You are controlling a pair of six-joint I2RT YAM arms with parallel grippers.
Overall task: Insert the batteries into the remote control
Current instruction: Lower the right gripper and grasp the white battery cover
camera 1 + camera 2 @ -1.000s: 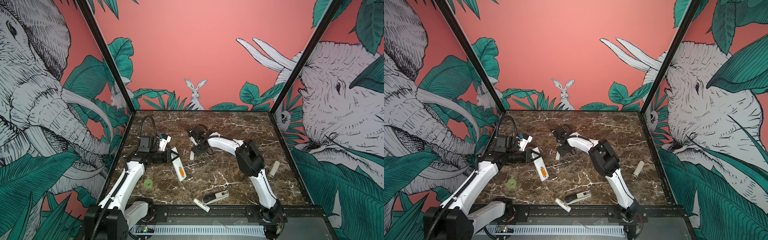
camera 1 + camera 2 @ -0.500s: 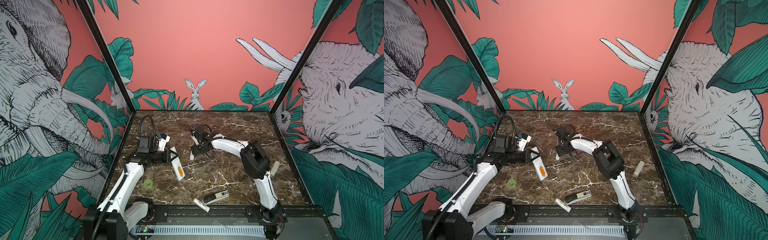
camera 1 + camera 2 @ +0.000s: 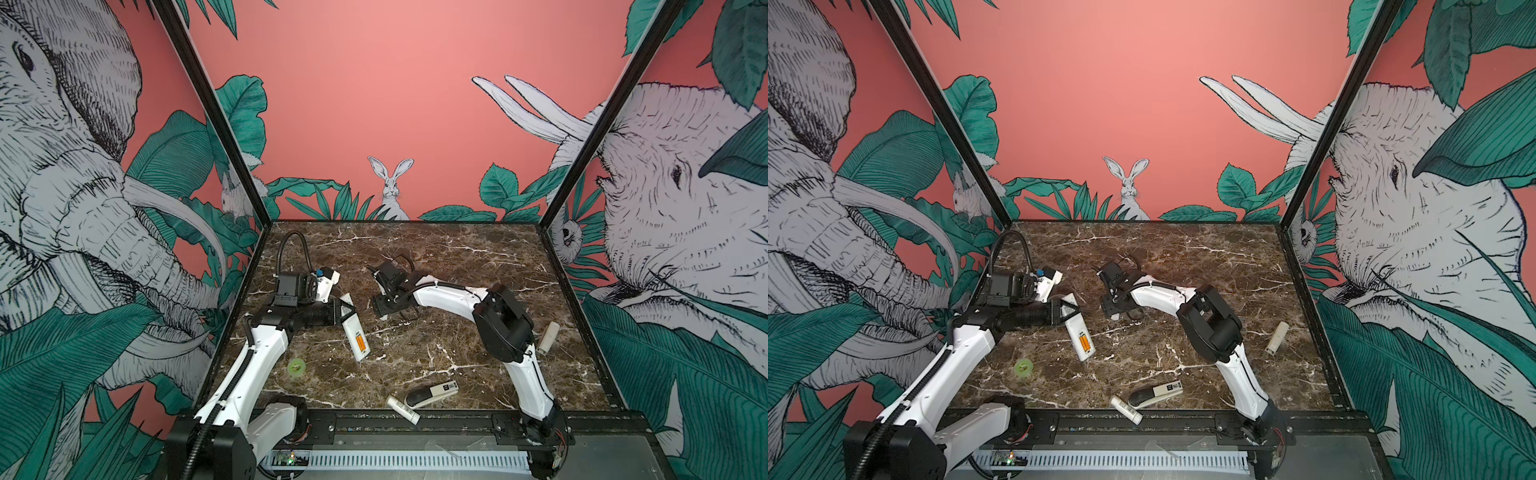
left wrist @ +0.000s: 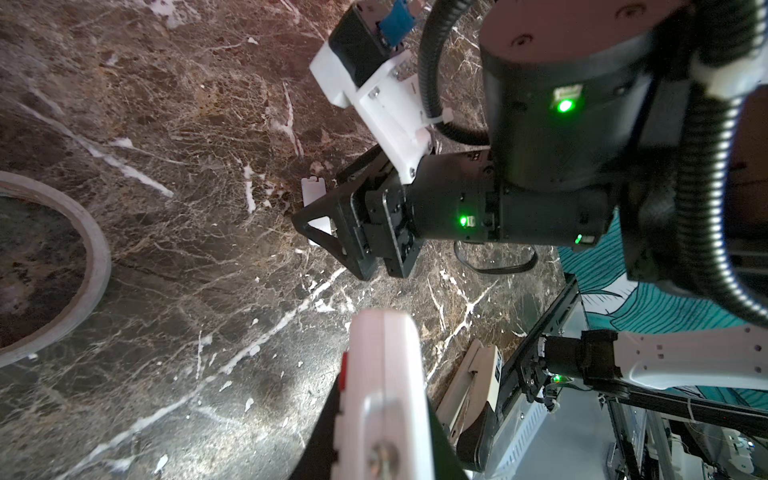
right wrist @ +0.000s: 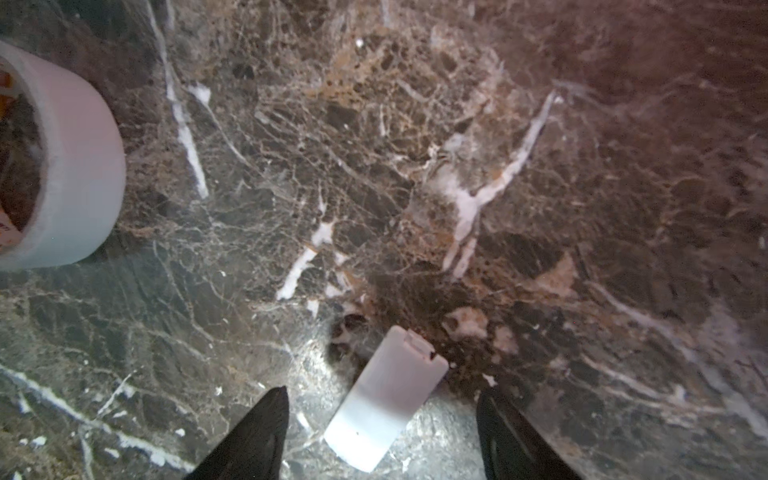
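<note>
Both top views: left gripper (image 3: 344,311) clamped on remote control (image 3: 353,328), batteries (image 3: 360,343) in its open back; right gripper (image 3: 388,313) just beside remote control | Left wrist: remote control held edge-on | Right wrist: fingers (image 5: 257,436) wide, straddling flat white cover (image 5: 386,399)

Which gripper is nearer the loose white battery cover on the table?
Right gripper: the cover lies between its open fingers. The left gripper sits apart, shut on the remote control.
</note>
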